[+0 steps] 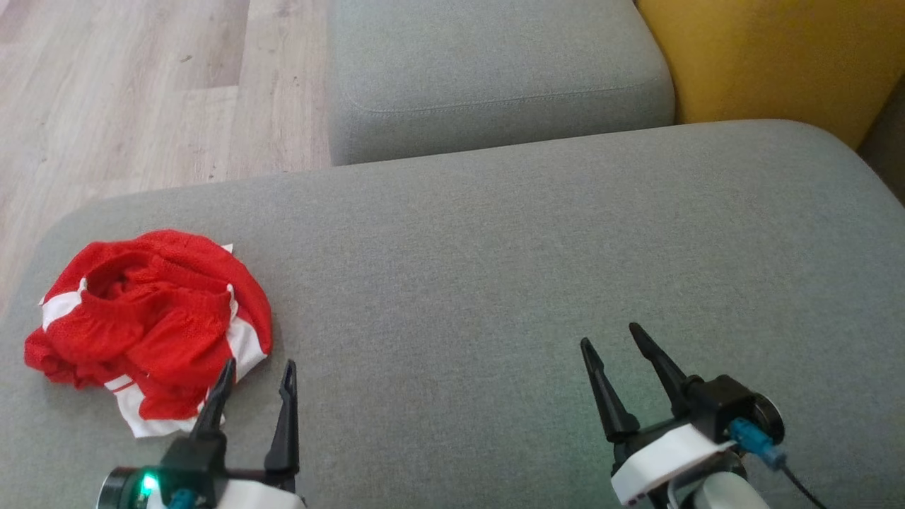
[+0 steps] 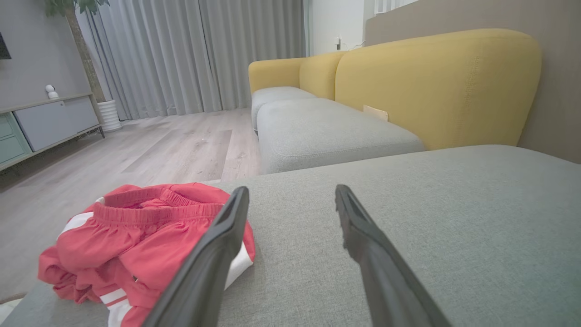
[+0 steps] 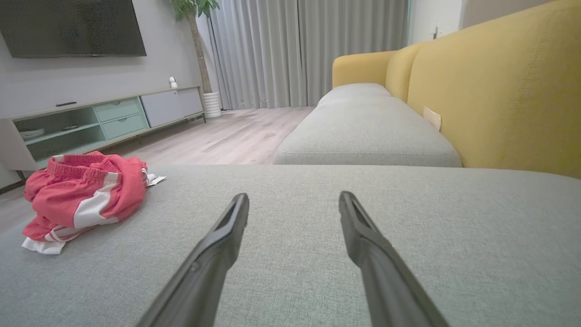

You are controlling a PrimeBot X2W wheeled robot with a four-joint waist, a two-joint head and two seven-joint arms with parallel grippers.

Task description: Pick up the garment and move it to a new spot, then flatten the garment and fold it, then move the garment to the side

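Garment (image 1: 148, 318), crumpled red mesh shorts with white stripes, lay just ahead-left of the left gripper (image 1: 258, 365), fingers spread and empty; right gripper (image 1: 609, 335), likewise spread, sat well apart.

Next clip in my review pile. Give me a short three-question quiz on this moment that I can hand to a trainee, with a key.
1. Fill in: the jaws of the right end effector stand ___.
2. True or false: the garment lies flat and folded on the grey cushion.
3. Which is nearer the garment? A) left end effector B) right end effector C) both equally near

Key: 1 open; 2 false, it is a crumpled heap; 3 A.
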